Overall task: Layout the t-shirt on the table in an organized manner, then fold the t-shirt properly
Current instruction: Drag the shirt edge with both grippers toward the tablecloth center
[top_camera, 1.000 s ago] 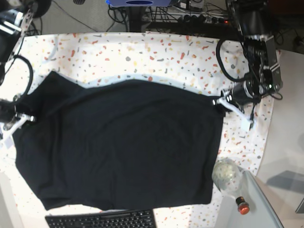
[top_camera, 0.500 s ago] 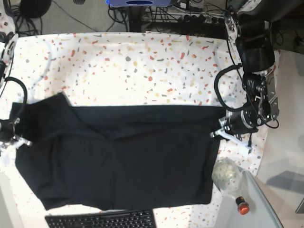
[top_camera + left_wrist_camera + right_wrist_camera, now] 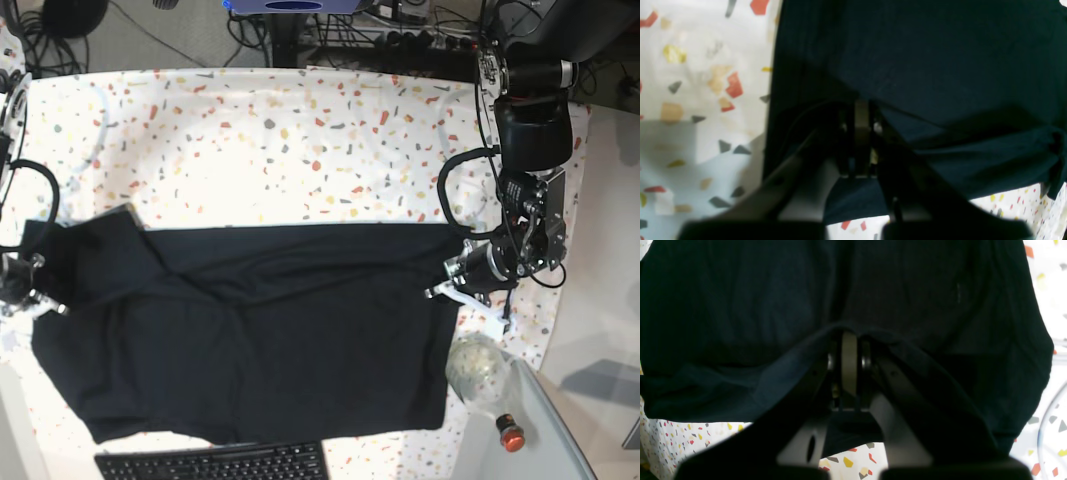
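Observation:
The black t-shirt (image 3: pixel 280 340) covers the near half of the speckled table (image 3: pixel 300 130), its far part doubled over along a straight fold. On the base view's right, my left gripper (image 3: pixel 447 288) is shut on the t-shirt's right edge. In the left wrist view its fingertips (image 3: pixel 862 111) pinch a raised fold of the cloth (image 3: pixel 940 60). My right gripper (image 3: pixel 42 300) is shut on the t-shirt's left edge, by the sleeve. The right wrist view shows that gripper (image 3: pixel 849 340) pinching dark fabric (image 3: pixel 740 306), which drapes over both fingers.
A black keyboard (image 3: pixel 215 463) lies at the near edge. A clear bottle (image 3: pixel 478 368) with a red cap (image 3: pixel 511 437) lies near the right corner, close to the left gripper. Cables (image 3: pixel 350 35) run behind the far edge.
Both grippers have come toward the near edge, pulling the t-shirt's far edge with them. The fold line now lies lower, and more bare table shows beyond it.

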Robot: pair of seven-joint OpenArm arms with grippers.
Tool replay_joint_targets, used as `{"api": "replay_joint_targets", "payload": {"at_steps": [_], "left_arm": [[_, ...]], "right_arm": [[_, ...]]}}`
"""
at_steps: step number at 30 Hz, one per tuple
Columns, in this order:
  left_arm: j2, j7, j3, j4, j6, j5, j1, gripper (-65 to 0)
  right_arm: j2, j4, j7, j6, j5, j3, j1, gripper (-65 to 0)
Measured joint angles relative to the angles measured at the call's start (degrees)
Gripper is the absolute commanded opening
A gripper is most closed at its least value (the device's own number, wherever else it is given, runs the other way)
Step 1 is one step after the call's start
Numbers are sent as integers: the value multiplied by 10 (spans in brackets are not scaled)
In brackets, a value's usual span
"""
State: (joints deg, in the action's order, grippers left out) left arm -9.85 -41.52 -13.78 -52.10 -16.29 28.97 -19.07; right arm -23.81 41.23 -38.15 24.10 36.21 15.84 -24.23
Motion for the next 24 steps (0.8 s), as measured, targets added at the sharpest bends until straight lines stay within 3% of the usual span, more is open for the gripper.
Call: {"api": "replay_joint_targets", "payload": {"at_steps": [14, 17, 19, 22, 24], "left_arm": [[3, 0, 1, 0, 0, 2, -18, -650], [3, 2, -4, 0, 0, 2, -20, -650], [3, 1, -4, 0, 0, 2, -17, -573], [3, 1, -5, 0, 0, 2, -18, -385], [4, 18, -24, 0, 0, 4, -20, -225]], "right_arm": [[2, 0, 7, -2, 0, 0, 0, -650], [2, 0, 7, -2, 2, 1, 0, -414], [3, 0, 7, -2, 5, 14, 1, -332], [6, 9, 12, -2, 10, 77, 13, -324], [6, 36, 10, -7, 5, 106, 34, -323]]}}
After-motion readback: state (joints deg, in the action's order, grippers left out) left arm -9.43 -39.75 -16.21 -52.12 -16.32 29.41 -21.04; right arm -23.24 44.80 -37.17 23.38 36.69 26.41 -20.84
